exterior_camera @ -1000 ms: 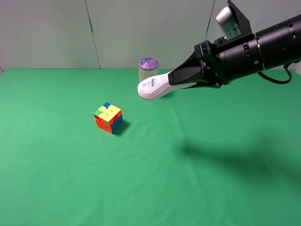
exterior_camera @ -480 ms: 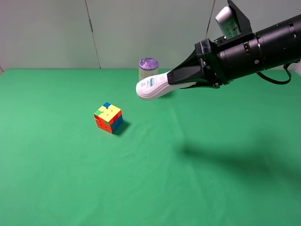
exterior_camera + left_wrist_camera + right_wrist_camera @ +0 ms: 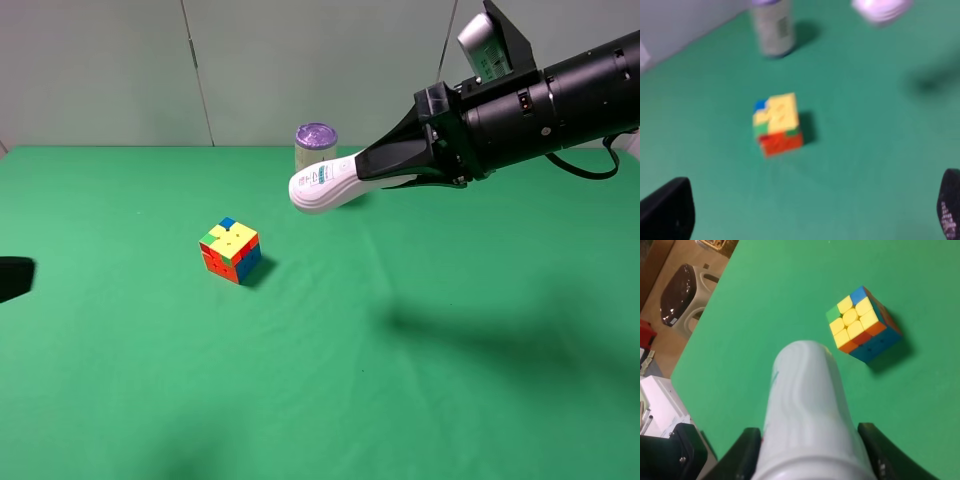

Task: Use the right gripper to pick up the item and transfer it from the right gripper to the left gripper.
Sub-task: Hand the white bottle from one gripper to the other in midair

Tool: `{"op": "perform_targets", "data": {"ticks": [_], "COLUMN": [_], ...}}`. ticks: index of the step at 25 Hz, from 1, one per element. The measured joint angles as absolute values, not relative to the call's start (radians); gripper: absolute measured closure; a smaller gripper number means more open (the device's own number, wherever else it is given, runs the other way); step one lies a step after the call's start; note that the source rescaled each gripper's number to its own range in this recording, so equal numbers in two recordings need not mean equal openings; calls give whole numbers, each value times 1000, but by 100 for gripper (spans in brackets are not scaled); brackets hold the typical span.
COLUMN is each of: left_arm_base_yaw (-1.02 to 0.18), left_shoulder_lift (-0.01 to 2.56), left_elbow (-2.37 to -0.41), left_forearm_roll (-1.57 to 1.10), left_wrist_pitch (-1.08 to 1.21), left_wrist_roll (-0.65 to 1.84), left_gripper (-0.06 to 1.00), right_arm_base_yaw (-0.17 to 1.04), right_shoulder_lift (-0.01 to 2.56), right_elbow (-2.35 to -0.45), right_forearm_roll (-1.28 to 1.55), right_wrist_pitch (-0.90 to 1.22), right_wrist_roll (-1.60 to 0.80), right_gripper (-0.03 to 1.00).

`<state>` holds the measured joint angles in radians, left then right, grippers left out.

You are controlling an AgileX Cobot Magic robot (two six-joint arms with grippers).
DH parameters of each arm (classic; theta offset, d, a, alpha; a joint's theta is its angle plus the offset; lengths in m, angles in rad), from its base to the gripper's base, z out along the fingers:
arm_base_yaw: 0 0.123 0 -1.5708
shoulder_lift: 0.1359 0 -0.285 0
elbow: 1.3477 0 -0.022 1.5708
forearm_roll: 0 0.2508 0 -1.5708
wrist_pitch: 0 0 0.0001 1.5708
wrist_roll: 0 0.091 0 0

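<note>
R claw (image 3: 395,172) clamped on white bottle (image 3: 322,188), held in air above green tabletop (image 3: 420,400), just in front of purple-lid jar (image 3: 315,148). L claw (image 3: 808,210) wide, empty, low at left edge. Puzzle cube (image 3: 231,250) sits btw them.

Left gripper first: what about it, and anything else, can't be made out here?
- Left gripper: all but a dark tip cut off by the exterior high view's left edge.
- Purple-lidded clear jar: label unreadable, left wrist view blurred.
- White plastic bottle: rear end hidden inside the right gripper, exterior high and right wrist views.
</note>
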<state>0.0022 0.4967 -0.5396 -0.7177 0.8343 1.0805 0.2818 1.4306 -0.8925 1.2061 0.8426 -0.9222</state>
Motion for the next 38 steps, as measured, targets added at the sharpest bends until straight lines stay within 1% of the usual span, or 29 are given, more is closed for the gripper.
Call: {"op": "perform_targets", "data": {"ticks": [4,6,13,16,19,22,28,31,38], "left_arm_base_yaw": [-42,-52,-53,-75,-147,-241,-395,-440,-503], "left_shoulder_lift": [639,716,976,1069,1148,1209,1341,1411,1530], "left_elbow": [-543,-543,-543,-551,-594,-661,-787,-831,-933], "left_forearm_roll": [-907,-985,-1260,-1357,-1385,-1385,-1337,-1316,-1313], "left_wrist_pitch": [806,801,829,841,822,745,654,630,602], "left_wrist_roll": [1449,1571,1930,2045,2097,2119,2138,2142,2156], "left_gripper": [-6,-6,-6,-6,-6,-6,-6,-6,-6], "right_arm_base_yaw": [282,282,282,282,282,282,282,282,282], "right_shoulder_lift": [1431,1431,1431,1431,1431,1431,1431,1431,1431], "right_elbow": [-892,-892,-892,-892,-892,-892,-892,-892,-892], "right_forearm_roll": [1206,1206,1210,1217,1219,1220,1221,1221,1221], "right_wrist_pitch": [843,843,850,861,862,862,862,862,862], "right_wrist_roll": [-922,-922,-922,-922,-922,-922,-922,-922,-922], "right_gripper": [96,96,96,96,96,96,96,96,96]}}
